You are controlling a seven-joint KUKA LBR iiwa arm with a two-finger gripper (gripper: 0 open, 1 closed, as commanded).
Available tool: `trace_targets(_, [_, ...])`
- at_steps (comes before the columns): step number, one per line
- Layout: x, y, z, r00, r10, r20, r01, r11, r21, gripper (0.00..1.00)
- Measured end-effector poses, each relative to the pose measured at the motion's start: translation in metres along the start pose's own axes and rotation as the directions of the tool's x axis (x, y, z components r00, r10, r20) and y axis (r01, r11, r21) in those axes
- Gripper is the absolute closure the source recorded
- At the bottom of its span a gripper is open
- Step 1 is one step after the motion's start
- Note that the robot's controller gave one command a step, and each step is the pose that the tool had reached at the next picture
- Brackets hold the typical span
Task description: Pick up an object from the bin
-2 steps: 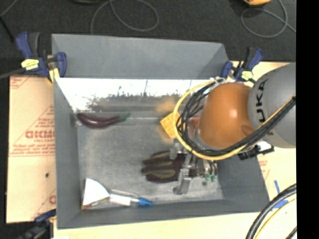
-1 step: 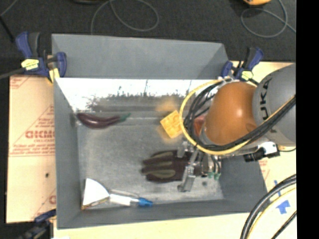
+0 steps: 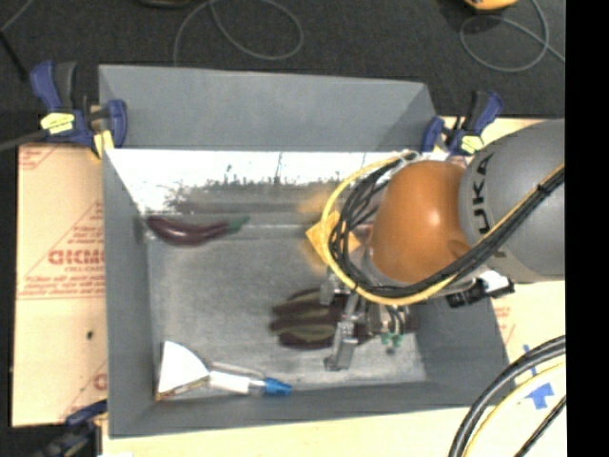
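My gripper (image 3: 341, 347) hangs low in the front right part of the bin, just under the arm's wrist. It is right beside a dark brown, lumpy thing (image 3: 303, 318) that lies on the bin floor to its left and touches or nearly touches it. Nothing can be seen held in the gripper. A yellow thing (image 3: 321, 233) lies behind the wrist at the back right, mostly hidden.
A purple toy aubergine (image 3: 190, 228) lies by the back left wall. In the front left corner are a white cone-shaped piece (image 3: 179, 366) and a white pen with a blue cap (image 3: 249, 384). The arm and its cables cover the bin's right side.
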State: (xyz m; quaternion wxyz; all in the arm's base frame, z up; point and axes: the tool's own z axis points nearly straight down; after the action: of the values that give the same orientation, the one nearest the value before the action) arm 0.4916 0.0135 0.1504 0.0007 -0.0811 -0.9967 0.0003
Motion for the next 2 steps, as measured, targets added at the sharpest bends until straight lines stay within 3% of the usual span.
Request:
trace_targets(1, [-0.004, 0.016, 0.015, 0.973, -0.232, 0.001, 0.232, 0.973, -0.002, 0.00])
trace_targets(2, [-0.014, 0.017, 0.027, 0.984, -0.177, 0.006, 0.177, 0.984, -0.002, 0.00])
